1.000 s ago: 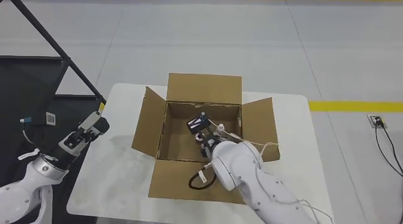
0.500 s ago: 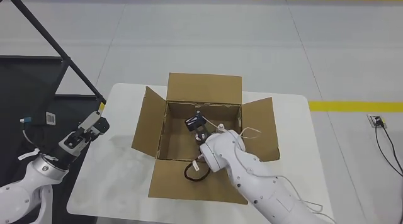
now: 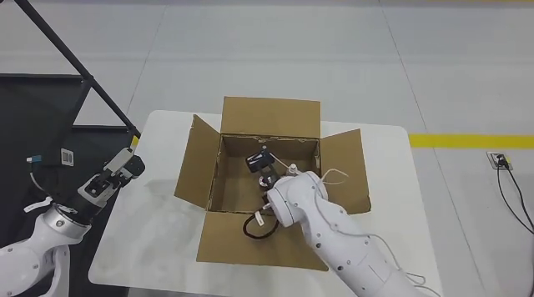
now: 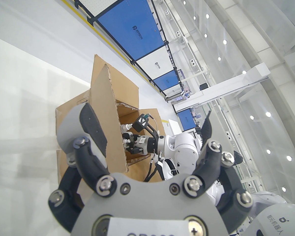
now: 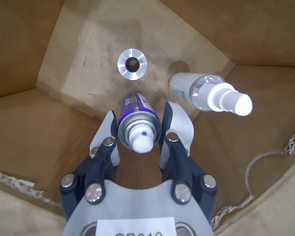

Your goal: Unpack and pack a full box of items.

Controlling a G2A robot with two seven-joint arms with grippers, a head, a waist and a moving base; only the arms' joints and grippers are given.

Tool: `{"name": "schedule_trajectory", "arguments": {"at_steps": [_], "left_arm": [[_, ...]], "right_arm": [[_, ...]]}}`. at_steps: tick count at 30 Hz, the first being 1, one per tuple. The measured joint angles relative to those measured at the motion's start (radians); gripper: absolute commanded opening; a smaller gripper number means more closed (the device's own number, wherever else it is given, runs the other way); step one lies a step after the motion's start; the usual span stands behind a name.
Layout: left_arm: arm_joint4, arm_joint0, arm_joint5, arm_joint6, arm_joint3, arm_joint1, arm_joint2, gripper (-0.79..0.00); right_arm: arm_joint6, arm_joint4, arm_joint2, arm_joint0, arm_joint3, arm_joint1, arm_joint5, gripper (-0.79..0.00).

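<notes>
An open cardboard box (image 3: 270,118) stands on the white table (image 3: 158,239). Inside it my right gripper (image 5: 139,117) points down at the box floor, its fingers (image 5: 177,124) opening on both sides of an upright blue spray can (image 5: 137,109) with a white nozzle. In the top view the right gripper (image 3: 265,183) sits low in the middle of the box. My left gripper (image 3: 125,163) hangs beyond the table's left edge, and in its wrist view the left gripper (image 4: 147,115) is open and holds nothing.
Also in the box are a white spray bottle (image 5: 206,94) beside the can and a round silver metal piece (image 5: 132,64) on the floor. All the box flaps are folded outward. A torn cardboard edge (image 5: 260,163) runs near the gripper.
My right arm has shifted left and settled deeper into the box over the can. The left arm has not moved.
</notes>
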Motion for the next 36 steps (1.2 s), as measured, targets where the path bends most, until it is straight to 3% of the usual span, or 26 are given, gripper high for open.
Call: {"name": "schedule_trajectory", "arguments": {"at_steps": [6, 8, 10, 16, 22, 31, 36], "left_arm": [[0.000, 0.000, 0.000, 0.000, 0.000, 0.000, 0.000, 0.000], [0.000, 0.000, 0.000, 0.000, 0.000, 0.000, 0.000, 0.000], [0.000, 0.000, 0.000, 0.000, 0.000, 0.000, 0.000, 0.000], [0.000, 0.000, 0.000, 0.000, 0.000, 0.000, 0.000, 0.000], [0.017, 0.013, 0.012, 0.003, -0.002, 0.004, 0.009, 0.000], [0.081, -0.046, 0.036, -0.102, 0.035, 0.021, 0.104, 0.000], [0.092, -0.080, 0.062, -0.127, 0.046, 0.026, 0.164, 0.000]], "right_arm": [[0.019, -0.032, 0.040, -0.050, -0.091, 0.011, -0.022, -0.317], [0.025, -0.044, 0.059, -0.071, -0.138, 0.017, -0.027, -0.252], [0.031, -0.053, 0.087, -0.100, -0.207, 0.024, -0.030, 0.000], [0.065, 0.009, 0.242, -0.257, -0.516, 0.058, -0.097, 0.000], [0.085, 0.290, 0.466, -0.426, -0.737, 0.089, -0.245, 0.000], [0.033, 0.703, 0.739, -0.544, -0.785, 0.115, -0.332, 0.000], [0.035, 0.696, 0.735, -0.543, -0.785, 0.115, -0.332, 0.000]]}}
